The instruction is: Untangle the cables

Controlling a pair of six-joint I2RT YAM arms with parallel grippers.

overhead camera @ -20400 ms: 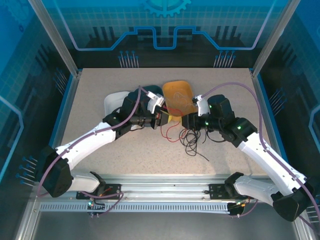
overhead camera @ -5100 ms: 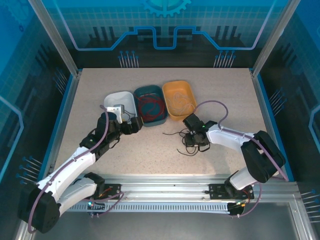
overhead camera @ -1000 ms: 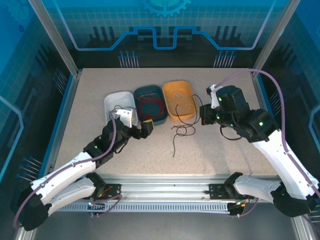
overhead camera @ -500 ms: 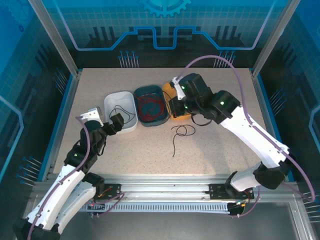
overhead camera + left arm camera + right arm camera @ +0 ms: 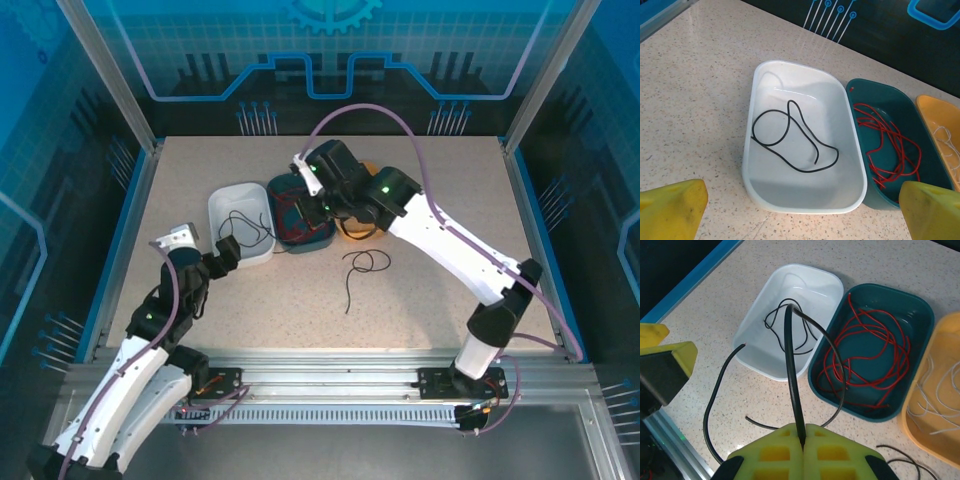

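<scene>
My right gripper (image 5: 802, 434) is shut on a black cable (image 5: 789, 355) that loops out over the table and the trays. In the top view this gripper (image 5: 303, 207) hangs above the teal tray (image 5: 312, 245), which holds red cables (image 5: 875, 347). Another black cable (image 5: 790, 137) lies coiled in the white tray (image 5: 747, 165). Whitish-cream cables (image 5: 932, 407) rest in the orange tray (image 5: 945, 335). A further black cable (image 5: 362, 264) lies loose on the table. My left gripper (image 5: 228, 253) stands open and holds nothing, just in front of the white tray (image 5: 216, 208).
The three trays sit side by side at the table's middle back, white, teal, then orange (image 5: 352, 230), the last mostly under my right arm. One yellow finger (image 5: 660, 360) of the left gripper stands left of the white tray (image 5: 812, 292). Bare tabletop lies toward the near edge.
My right arm has swung left from the orange tray to above the teal one, carrying the black cable. The left gripper has moved left and opened.
</scene>
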